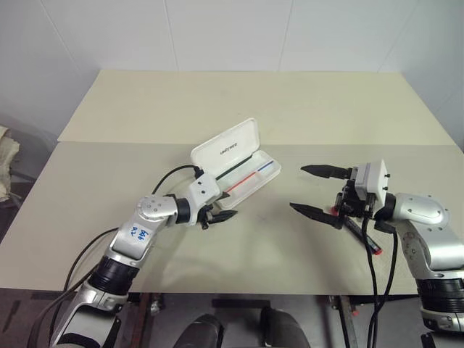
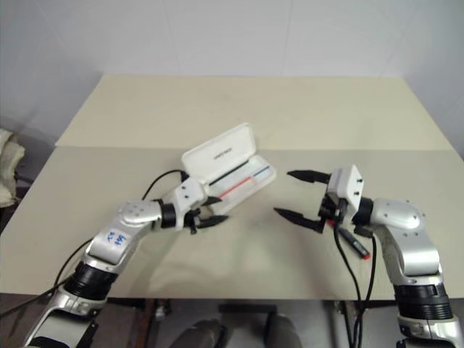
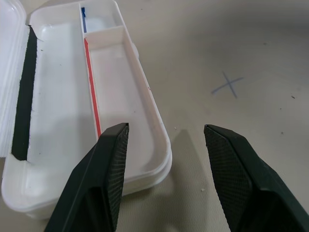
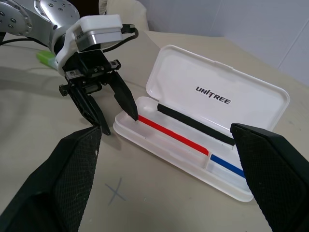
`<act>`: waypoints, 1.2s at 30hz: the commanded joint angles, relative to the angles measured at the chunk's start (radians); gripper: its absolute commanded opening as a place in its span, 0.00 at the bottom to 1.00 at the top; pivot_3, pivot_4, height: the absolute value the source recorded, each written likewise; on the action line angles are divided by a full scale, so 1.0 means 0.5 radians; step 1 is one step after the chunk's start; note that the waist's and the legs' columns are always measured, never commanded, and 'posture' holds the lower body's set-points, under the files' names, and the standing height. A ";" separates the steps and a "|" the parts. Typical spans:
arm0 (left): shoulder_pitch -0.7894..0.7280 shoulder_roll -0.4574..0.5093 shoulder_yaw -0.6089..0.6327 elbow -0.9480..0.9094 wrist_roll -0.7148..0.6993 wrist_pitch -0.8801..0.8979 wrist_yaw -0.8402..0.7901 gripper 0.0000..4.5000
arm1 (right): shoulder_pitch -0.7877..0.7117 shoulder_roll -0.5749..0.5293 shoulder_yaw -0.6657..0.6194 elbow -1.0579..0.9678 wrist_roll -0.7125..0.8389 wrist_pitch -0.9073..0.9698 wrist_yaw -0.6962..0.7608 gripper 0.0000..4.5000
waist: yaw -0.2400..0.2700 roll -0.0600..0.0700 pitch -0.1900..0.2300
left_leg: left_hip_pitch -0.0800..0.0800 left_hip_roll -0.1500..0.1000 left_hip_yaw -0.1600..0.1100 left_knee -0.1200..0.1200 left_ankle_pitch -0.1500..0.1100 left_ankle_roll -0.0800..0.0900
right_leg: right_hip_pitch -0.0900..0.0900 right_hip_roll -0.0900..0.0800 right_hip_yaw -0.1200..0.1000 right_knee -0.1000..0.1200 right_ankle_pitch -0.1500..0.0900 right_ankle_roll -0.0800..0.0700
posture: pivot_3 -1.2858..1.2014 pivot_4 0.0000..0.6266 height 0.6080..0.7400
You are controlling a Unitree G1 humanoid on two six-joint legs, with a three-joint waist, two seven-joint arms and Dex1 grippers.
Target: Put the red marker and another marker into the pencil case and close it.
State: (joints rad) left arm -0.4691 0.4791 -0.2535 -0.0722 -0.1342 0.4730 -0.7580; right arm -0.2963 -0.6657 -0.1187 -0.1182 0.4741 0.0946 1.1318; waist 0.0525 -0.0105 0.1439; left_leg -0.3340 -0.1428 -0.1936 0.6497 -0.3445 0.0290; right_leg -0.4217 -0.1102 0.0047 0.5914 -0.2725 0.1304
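Two end effectors, both empty. Pencil case (image 1: 239, 168) mid-tabletop (image 1: 304, 109), lid up, awaiting markers. Left end effector (image 1: 220, 215) parted at case's near end. Right end effector (image 1: 317, 190) spread wide; red marker (image 1: 367, 239) beneath its wrist, likely next pick.

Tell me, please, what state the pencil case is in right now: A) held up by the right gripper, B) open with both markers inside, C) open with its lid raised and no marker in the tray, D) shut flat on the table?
C: the pencil case rests on the table with its lid up, and its tray holds no marker.
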 commanded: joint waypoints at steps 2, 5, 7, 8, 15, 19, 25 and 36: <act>-0.051 -0.004 -0.070 0.029 0.046 0.071 -0.040 0.58 | -0.026 0.013 -0.017 -0.043 0.018 -0.054 -0.007 1.00 | 0.001 -0.001 0.000 | 0.000 0.000 0.000 0.001 0.000 0.000 | 0.000 0.000 0.000 0.000 0.000 0.000 | 0.52 0.24 1.00; -0.094 0.003 -0.111 0.056 0.054 0.167 -0.077 0.58 | -0.050 0.024 -0.009 -0.036 0.014 -0.069 -0.008 1.00 | -0.004 -0.001 0.000 | 0.000 0.000 0.001 0.001 0.000 0.000 | 0.000 0.000 0.001 0.000 0.001 0.000 | 0.52 0.24 1.00; -0.140 -0.001 -0.148 0.096 0.081 0.207 -0.090 0.58 | -0.077 0.031 -0.002 -0.023 0.010 -0.075 -0.005 1.00 | -0.005 -0.001 0.000 | 0.000 0.000 0.001 0.000 0.000 0.000 | -0.001 0.001 0.001 0.000 0.001 0.000 | 0.52 0.24 1.00; -0.158 -0.005 -0.158 0.111 0.084 0.228 -0.093 0.58 | -0.090 0.033 0.000 -0.015 0.008 -0.080 -0.002 1.00 | -0.006 -0.001 0.000 | 0.000 0.000 0.002 0.000 0.000 0.000 | -0.001 0.001 0.000 0.000 0.001 0.000 | 0.52 0.24 1.00; -0.228 -0.011 -0.222 0.198 0.123 0.269 -0.130 0.09 | -0.152 0.044 0.011 0.011 -0.002 -0.099 -0.010 1.00 | -0.007 -0.002 -0.002 | 0.000 0.000 0.005 -0.001 0.000 0.000 | -0.004 0.002 0.000 0.002 0.001 0.000 | 0.52 0.24 1.00; -0.237 -0.026 -0.237 0.220 0.137 0.255 -0.144 0.00 | -0.163 0.044 0.009 0.007 -0.006 -0.097 -0.014 1.00 | 0.009 -0.003 -0.003 | 0.000 0.000 0.005 0.002 0.000 0.000 | -0.003 0.002 0.000 0.003 0.002 0.001 | 0.52 0.24 1.00; -0.227 -0.020 -0.261 0.147 0.105 0.235 -0.254 0.00 | -0.180 0.029 0.002 0.005 -0.002 -0.081 -0.013 1.00 | 0.005 -0.004 -0.004 | 0.002 0.000 0.011 0.004 0.000 0.000 | 0.000 0.002 0.001 0.001 0.005 0.002 | 0.52 0.24 1.00; -0.221 0.178 -0.424 -0.230 0.062 0.290 -0.647 0.00 | -0.178 0.007 0.007 -0.008 0.014 -0.018 0.005 1.00 | -0.011 -0.004 -0.004 | -0.002 0.000 0.018 0.002 -0.010 0.017 | -0.013 0.000 -0.002 0.005 0.005 0.001 | 0.52 0.24 1.00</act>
State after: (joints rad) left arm -0.5950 0.5643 -0.4233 -0.1478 -0.0806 0.6056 -1.0316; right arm -0.3713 -0.6514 -0.1032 -0.0965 0.4630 0.0856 1.1365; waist 0.0469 -0.0123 0.1419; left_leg -0.3352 -0.1428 -0.1838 0.6509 -0.3504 0.0389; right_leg -0.4282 -0.1101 0.0031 0.5939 -0.2699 0.1311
